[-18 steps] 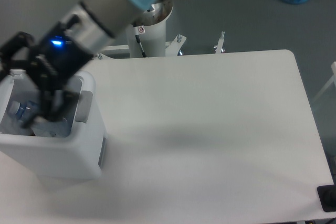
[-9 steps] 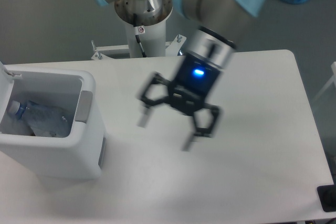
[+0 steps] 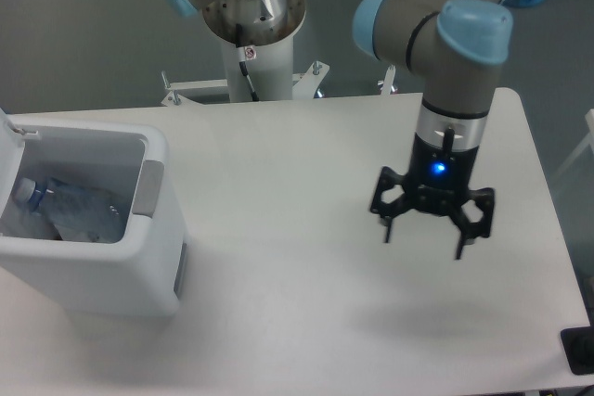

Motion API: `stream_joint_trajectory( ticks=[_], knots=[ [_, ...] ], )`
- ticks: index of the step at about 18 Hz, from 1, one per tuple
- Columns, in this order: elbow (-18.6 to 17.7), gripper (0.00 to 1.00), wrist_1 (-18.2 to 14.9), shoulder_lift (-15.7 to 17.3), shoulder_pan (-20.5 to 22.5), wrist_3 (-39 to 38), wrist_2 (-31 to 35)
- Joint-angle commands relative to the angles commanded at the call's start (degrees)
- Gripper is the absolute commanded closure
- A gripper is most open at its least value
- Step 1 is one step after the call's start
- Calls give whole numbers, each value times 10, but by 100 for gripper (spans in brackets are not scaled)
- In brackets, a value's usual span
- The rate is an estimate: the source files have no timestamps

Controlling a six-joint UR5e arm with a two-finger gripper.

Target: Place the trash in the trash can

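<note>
Since the gripper (image 3: pixel 423 239) has been swung from the trash can (image 3: pixel 111 271) to mid-table, fingers spread and empty, the trash (image 3: pixel 70 210) is judged deposited.

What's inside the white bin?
A crushed clear bottle lies inside the trash can, its cap end toward the left wall. The near wall hides the bottom, so anything beneath it is unseen.

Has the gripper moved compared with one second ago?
Yes. The gripper went from over the trash can rightward across the table; its jaws are open and empty.
</note>
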Motion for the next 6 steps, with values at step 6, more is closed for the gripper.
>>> stream_joint_trajectory(
  ticks=[6],
  knots=[
    [-4,0,-10,-10,-4,33,32]
  ],
)
